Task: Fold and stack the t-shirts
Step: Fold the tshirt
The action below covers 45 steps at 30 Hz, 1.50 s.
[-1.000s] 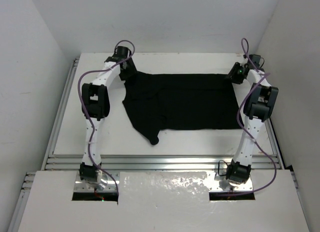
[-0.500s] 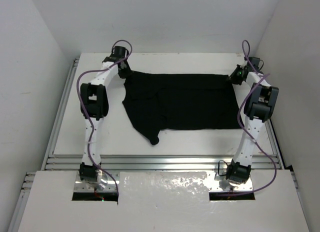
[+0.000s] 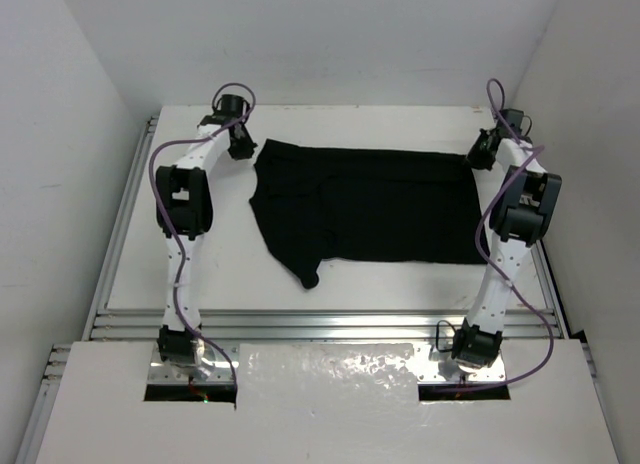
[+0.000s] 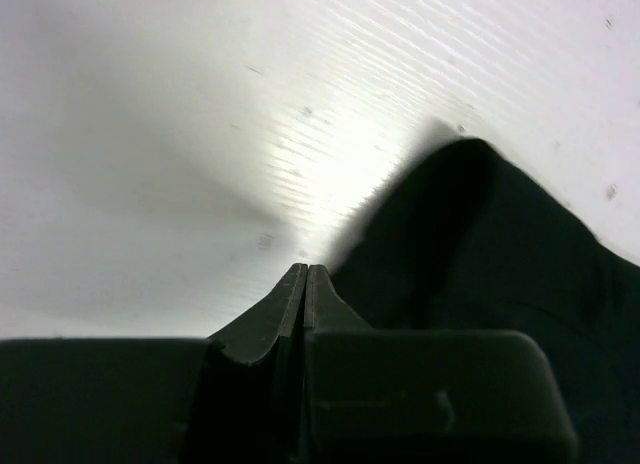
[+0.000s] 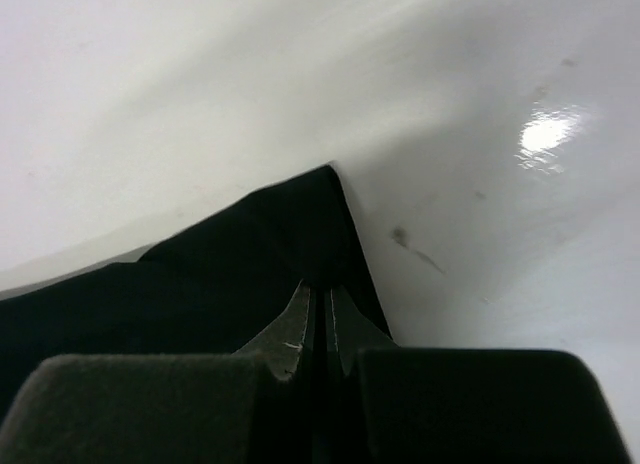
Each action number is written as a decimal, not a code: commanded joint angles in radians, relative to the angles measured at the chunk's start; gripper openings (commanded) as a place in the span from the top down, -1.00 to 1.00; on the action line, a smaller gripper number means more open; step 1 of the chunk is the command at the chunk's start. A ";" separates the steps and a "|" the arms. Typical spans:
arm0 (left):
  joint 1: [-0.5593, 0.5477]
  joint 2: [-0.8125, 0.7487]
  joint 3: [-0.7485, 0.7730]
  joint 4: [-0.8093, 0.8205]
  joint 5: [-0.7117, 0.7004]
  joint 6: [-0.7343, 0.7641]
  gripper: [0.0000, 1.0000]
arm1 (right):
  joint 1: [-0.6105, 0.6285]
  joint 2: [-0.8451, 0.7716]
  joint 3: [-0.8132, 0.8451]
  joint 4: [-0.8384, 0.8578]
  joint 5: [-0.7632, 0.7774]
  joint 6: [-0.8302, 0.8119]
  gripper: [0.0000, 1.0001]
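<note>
Newly, left tool (image 4: 303,269) off t-shirt (image 3: 370,204)

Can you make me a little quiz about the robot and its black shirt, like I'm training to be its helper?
1. Pick one: the t-shirt on the table is A) hanging in the air, B) lying spread out, C) rolled into a ball.
2. True or false: the left pincer is wide open.
3. Fill in: the tips of the ___ pincer sit over a corner of the t-shirt.

Key
1. B.
2. False. It is shut, over bare table beside the t-shirt.
3. Right. The right pincer is at the corner.
</note>
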 commanded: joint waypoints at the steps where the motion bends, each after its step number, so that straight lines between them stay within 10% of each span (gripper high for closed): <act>1: 0.027 -0.085 0.003 0.009 -0.038 0.010 1.00 | -0.014 -0.073 0.130 -0.087 0.094 -0.020 0.94; 11: 0.023 -0.147 -0.091 0.087 0.057 0.007 1.00 | -0.016 -0.077 0.094 -0.051 -0.086 -0.048 -0.19; 14: -0.004 -0.206 -0.161 0.214 0.196 0.024 0.53 | 0.012 -0.160 0.034 0.016 -0.090 -0.022 -0.95; 21: -0.062 -0.159 -0.065 0.071 0.158 -0.066 -0.22 | 0.145 -0.330 -0.056 -0.011 -0.007 -0.023 -0.98; 29: -0.090 -0.257 -0.298 0.107 0.216 -0.056 -0.21 | 0.374 -0.479 -0.327 -0.094 0.035 -0.054 -0.97; 37: 0.001 -0.018 0.137 0.228 0.359 0.076 -0.10 | 0.386 -0.611 -0.581 -0.019 -0.077 0.001 -0.89; 45: 0.044 0.122 0.119 0.437 0.584 0.019 0.11 | 0.443 -0.585 -0.595 -0.011 -0.214 -0.009 -0.82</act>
